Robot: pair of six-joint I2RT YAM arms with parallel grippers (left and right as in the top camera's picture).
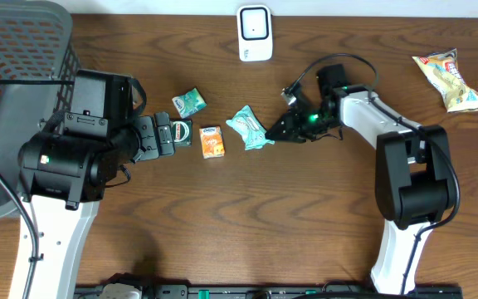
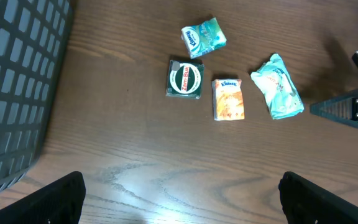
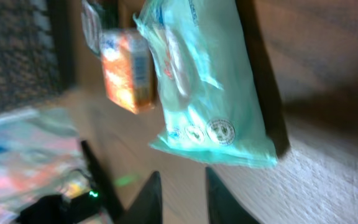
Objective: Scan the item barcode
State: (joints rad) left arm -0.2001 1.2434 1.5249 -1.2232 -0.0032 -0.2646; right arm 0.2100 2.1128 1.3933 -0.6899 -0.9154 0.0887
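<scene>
No scan yet, by the look. Teal packet flat on table, mid-scene, just left of right gripper; fingers slightly apart, nothing btwn. Left gripper wide open, empty. Scanner at far edge: pick-up, carry & scan all left.

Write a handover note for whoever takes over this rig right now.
Left gripper: open, empty, hovering near the green tin.
Right gripper: jaws slightly parted, empty, tips just short of the teal packet.
Packet, tin, orange box and small pouch lie on the table; white scanner at the far edge.
Done: nothing held yet.
Left: grasp an item, show its barcode to the scanner.
</scene>
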